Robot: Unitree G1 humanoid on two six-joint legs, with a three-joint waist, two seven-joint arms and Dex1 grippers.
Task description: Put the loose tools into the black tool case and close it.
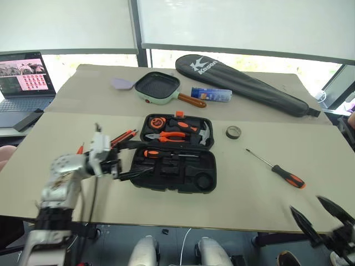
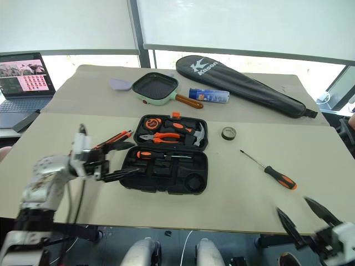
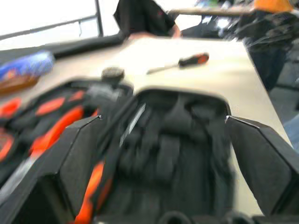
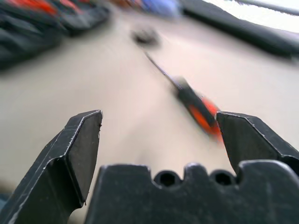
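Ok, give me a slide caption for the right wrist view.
Open right gripper empty, facing a black-and-orange screwdriver on the beige table.

We see the black plastic hinged tool case (image 1: 176,152) lying open mid-table, one black-and-orange-handled screwdriver (image 1: 164,154) in its near half. To its right lie the small dark grey tape roll (image 1: 233,132) and, nearer, another black-and-orange-handled screwdriver (image 1: 277,168). Left of the case lies the orange-black utility knife (image 1: 123,136) (partly behind an arm). Far behind sits the long black zippered racket bag (image 1: 244,83).
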